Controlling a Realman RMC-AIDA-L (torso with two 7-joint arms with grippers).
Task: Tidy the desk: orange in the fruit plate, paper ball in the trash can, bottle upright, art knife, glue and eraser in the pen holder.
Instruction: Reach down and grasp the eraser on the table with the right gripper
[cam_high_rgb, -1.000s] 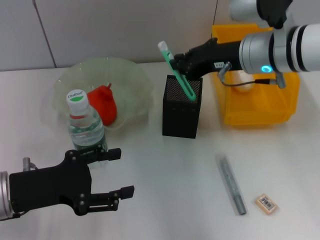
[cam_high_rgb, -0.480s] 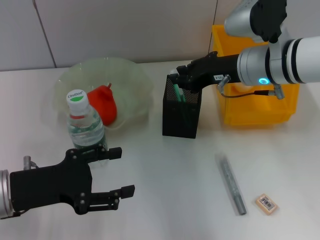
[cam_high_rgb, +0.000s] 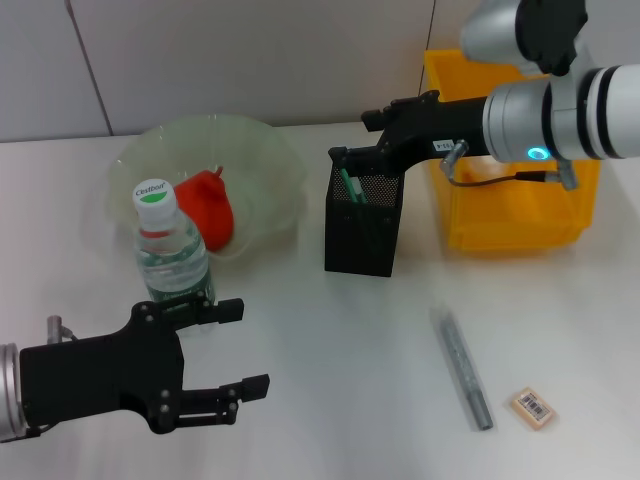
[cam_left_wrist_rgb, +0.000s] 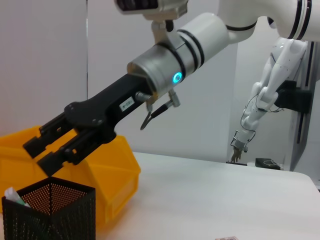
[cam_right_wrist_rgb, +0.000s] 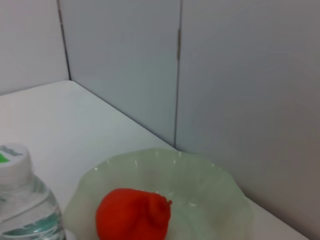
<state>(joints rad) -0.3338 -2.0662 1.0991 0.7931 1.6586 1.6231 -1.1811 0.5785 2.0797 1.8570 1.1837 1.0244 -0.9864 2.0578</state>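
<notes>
Standing in the pen holder (cam_high_rgb: 363, 222) at desk centre is a green-handled tool (cam_high_rgb: 351, 187), leaning against the left wall with its tip just above the rim; probably the art knife, lodged so because it is longer than the cup is wide. The right gripper (cam_high_rgb: 358, 152) hovers just above the holder's far rim, jaws apart and empty, as fits a release into the cup. Right of the holder, at the far edge, sits the trash can (cam_high_rgb: 520, 215); the paper ball cannot be made out. On the left, the orange (cam_high_rgb: 207, 208) lies in the fruit plate (cam_high_rgb: 270, 160) and the bottle (cam_high_rgb: 170, 254) stands upright touching the plate's near rim, so those steps look done. Near right, a grey stick (cam_high_rgb: 463, 369), likely the glue, lies flat with the eraser (cam_high_rgb: 532, 408) just beside it, both well apart from the holder and not yet stowed. The left gripper (cam_high_rgb: 236, 346) is parked near left, just in front of the bottle, fingers spread, holding nothing.
</notes>
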